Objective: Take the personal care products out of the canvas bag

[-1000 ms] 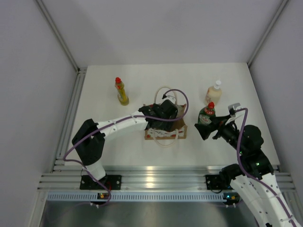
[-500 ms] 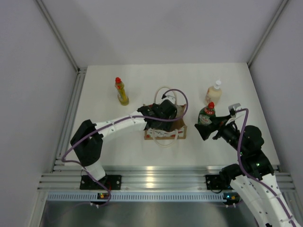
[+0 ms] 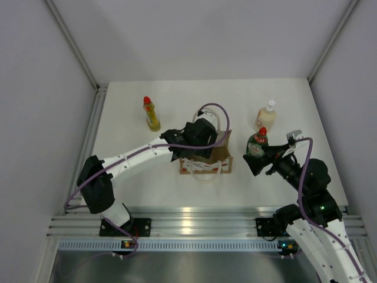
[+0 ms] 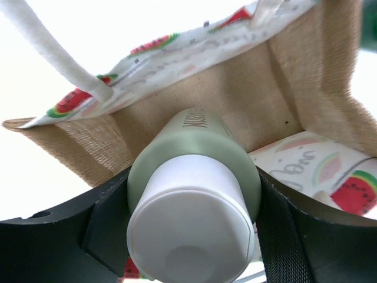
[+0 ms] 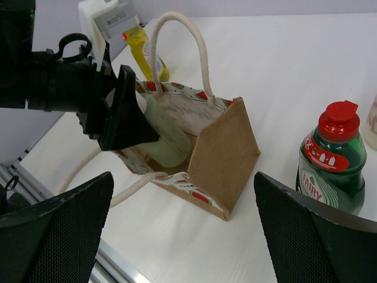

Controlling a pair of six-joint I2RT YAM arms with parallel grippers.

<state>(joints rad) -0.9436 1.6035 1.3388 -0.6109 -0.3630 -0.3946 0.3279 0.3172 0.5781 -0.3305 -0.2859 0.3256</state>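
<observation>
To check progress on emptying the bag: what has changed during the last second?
The left gripper, shut on the pale bottle, moved up and slightly farther away, its elbow swinging out left. The bag stayed in place. Nothing was newly grasped or released. The open right gripper, green bottle, yellow bottle and cream bottle stayed put.

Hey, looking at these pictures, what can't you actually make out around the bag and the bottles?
Inside of the tan canvas bag: top view, left arm covers the opening; left wrist view, the pale green white-capped bottle blocks the floor.
Cream bottle: right wrist view, cut off by the right edge.
Slim yellow bottle: right wrist view, base hidden behind the bag and left end effector.
</observation>
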